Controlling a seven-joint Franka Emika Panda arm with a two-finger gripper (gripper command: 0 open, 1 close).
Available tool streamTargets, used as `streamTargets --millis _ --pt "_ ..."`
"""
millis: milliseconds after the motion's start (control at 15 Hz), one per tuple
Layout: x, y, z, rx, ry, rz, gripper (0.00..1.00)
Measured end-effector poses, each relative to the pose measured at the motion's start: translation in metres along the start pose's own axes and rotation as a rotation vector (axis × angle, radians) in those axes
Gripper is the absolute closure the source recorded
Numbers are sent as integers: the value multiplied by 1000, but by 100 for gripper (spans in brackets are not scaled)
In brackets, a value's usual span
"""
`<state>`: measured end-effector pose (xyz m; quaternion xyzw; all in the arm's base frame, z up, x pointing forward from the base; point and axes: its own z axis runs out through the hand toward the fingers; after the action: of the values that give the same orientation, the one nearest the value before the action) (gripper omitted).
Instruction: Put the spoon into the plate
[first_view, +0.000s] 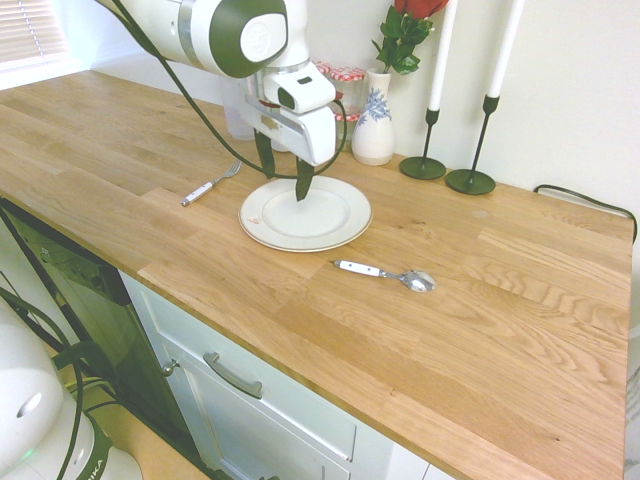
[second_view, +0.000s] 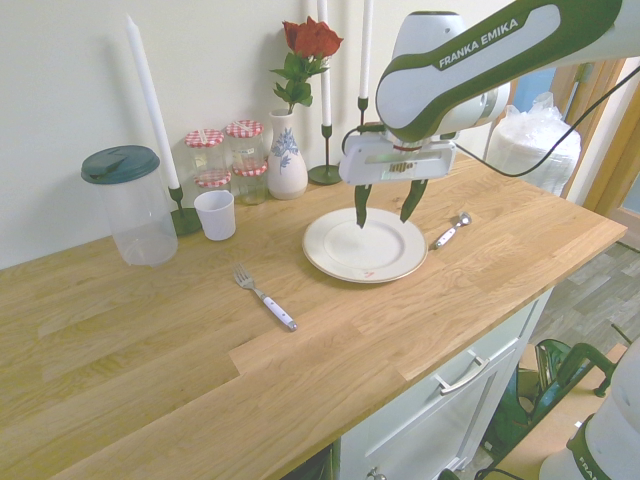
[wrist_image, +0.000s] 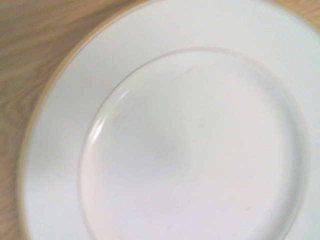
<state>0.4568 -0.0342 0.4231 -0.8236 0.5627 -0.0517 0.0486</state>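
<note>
The claw (first_view: 286, 172) hangs above the plate (first_view: 340, 222) with its two dark green fingers (first_view: 265, 155) spread well apart, holding nothing and touching nothing; from the second exterior view the claw (second_view: 387, 207) shows the same wide gap, with its tips clear of the plate (second_view: 335, 262). The spoon (first_view: 385, 273) lies flat on the wooden surface (first_view: 480, 330), near the plate but apart from its rim, white handle toward the plate and silver bowl away from it. In the second exterior view the spoon (second_view: 450, 230) lies just beyond the plate's rim on the side away from the fork (second_view: 262, 294).

The arm's white shell bears "FRANKA EMIKA" in white letters on a dark green band. No other writing can be read; a small label on the claw's body is too small to make out.

The wrist view is blurred and filled almost wholly by the plate (wrist_image: 60, 130), its rim cut off at the edges, with a strip of the wooden surface (wrist_image: 30, 45) in one corner. In the first exterior view the fork (first_view: 208, 186) lies beside the plate, and the jars with checked lids (first_view: 346, 76) are largely hidden behind the arm. The blue-patterned vase (second_view: 286, 160) holds a red rose (second_view: 312, 38). Candles (second_view: 147, 105) run out of the top of the frame. A white cup (second_view: 215, 214) and a clear lidded pitcher (second_view: 128, 205) stand by the wall.
</note>
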Motion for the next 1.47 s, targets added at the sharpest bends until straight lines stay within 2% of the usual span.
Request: streamTargets --millis 200,467,800,1000,1467 --pt "58 30 -1 0 9 205 0" --pt "108 69 12 -3 29 468 0" --pt "119 90 34 -38 31 799 0" --pt "105 89 45 -49 41 869 0" --pt "102 79 75 -54 46 876 0"
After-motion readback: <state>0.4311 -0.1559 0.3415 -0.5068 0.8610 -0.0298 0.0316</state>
